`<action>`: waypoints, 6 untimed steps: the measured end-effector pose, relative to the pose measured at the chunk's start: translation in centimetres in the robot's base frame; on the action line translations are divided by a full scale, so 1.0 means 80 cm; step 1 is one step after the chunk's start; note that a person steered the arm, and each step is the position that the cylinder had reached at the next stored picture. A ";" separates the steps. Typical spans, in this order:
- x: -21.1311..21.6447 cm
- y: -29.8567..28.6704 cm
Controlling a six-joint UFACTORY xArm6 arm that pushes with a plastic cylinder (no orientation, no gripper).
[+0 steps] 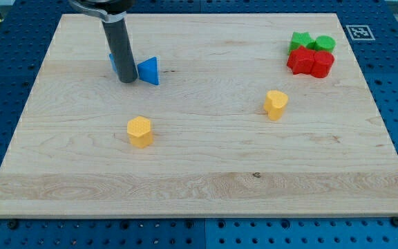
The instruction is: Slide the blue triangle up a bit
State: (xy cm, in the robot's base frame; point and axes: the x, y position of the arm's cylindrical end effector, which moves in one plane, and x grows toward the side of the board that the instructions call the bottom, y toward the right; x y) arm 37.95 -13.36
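Note:
The blue triangle [149,70] lies on the wooden board [199,173] at the upper left. My tip [128,81] stands just to the triangle's left, close to it or touching it. A second blue block [113,63] shows partly behind the rod, on its left side; its shape is hidden.
A yellow hexagonal block [140,131] lies below the triangle. A yellow heart-like block [276,104] lies right of centre. Two green blocks [312,43] and two red blocks [310,62] cluster at the upper right. A fiducial tag [359,32] sits at the board's top right corner.

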 end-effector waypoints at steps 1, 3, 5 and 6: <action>0.021 0.003; 0.032 0.047; -0.003 0.050; -0.012 0.050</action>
